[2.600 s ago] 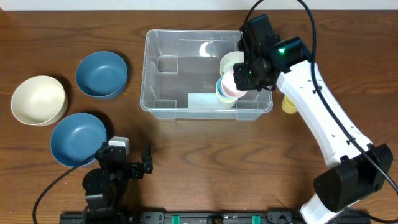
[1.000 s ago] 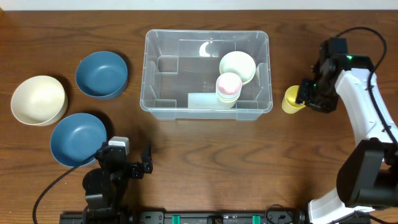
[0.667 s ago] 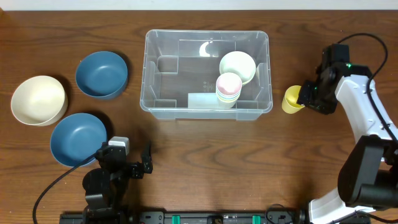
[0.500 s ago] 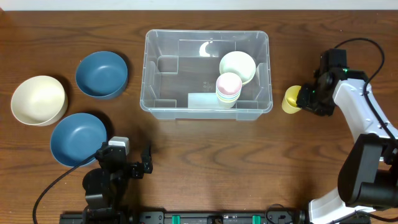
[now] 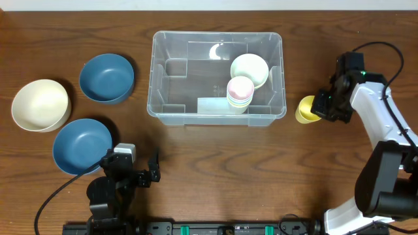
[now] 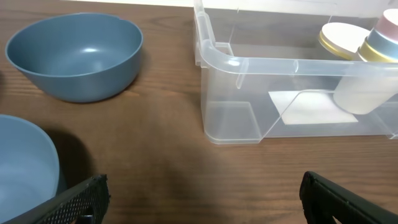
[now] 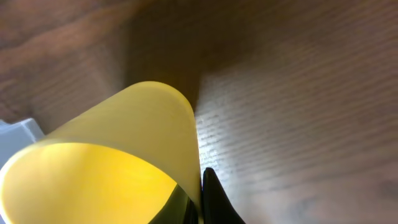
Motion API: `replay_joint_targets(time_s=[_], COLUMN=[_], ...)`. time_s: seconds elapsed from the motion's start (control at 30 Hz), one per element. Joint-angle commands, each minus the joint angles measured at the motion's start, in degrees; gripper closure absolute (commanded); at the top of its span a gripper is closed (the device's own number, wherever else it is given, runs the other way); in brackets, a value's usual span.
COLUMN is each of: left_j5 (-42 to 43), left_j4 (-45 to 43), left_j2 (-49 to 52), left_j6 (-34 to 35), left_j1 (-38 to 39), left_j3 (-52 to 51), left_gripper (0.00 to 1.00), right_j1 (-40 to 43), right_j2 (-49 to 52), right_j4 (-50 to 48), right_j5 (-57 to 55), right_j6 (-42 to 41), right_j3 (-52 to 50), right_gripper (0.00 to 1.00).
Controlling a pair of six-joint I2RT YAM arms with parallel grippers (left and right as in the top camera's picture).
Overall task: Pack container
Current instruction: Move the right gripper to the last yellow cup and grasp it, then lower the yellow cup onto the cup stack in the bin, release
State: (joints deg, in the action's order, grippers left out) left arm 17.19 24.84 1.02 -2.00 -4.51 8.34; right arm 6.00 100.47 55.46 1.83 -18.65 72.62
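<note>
The clear plastic container [image 5: 163, 72] stands at the table's back middle, also in the left wrist view [image 6: 217, 59]. It holds a stack of pastel cups [image 5: 240, 93] and a pale bowl [image 5: 249, 67]. My right gripper [image 5: 320, 106] is right of the container and shut on the rim of a yellow cup [image 5: 304, 109], one finger inside and one outside [image 7: 198, 193]; the cup [image 7: 118, 155] fills the lower left of the right wrist view. My left gripper [image 5: 134, 171] is open and empty at the front left, its fingers at the frame's lower corners [image 6: 202, 202].
Two blue bowls [image 5: 106, 77] [image 5: 82, 144] and a cream bowl [image 5: 40, 104] sit left of the container. One blue bowl shows in the left wrist view [image 6: 74, 56], the other at its left edge [image 6: 25, 162].
My right arm left the container, swung right to the yellow cup and closed on its rim. The cup has shifted slightly. The left arm has not moved.
</note>
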Motion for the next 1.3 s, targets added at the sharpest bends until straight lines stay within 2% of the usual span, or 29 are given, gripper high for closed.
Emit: replay_joint_targets(time_s=[0.0,0.27,0.5,0.77,1.07,1.27], left_j5=[-0.3,-0.3,-0.3,-0.3,-0.3,-0.3], left_j4=[0.1,0.1,0.1,0.1,0.1,0.1], left_j2=[0.0,0.0,0.0,0.0,0.0,0.0], left_j6=[-1.0,-1.0,-1.0,-1.0,-1.0,-1.0], left_j1=[-0.3,-0.3,-0.3,-0.3,-0.3,-0.3], left_j3=[-1.1,-1.1,-1.1,-1.1,-1.1,-1.1], left_gripper=[0.02,0.02,0.02,0.02,0.02,0.02], right_j1=[0.0,-4.7,-16.8,-26.8,-29.3,-29.4], right_j2=[-4.2,-12.0,-15.5,-9.4,0.9,1.6], right_j4=[3.0,11.5,8.7,5.7,6.2,6.4], right_j5=[-0.3,4.6,4.6,2.6,2.7,2.7], right_j6=[0.3,3.3,3.2,0.8,-0.3,-0.9], right_j3=[8.0,24.8,26.5,25.8,25.8,25.8], right_gripper=[0.99,0.99,0.99,0.99,0.99,0.99])
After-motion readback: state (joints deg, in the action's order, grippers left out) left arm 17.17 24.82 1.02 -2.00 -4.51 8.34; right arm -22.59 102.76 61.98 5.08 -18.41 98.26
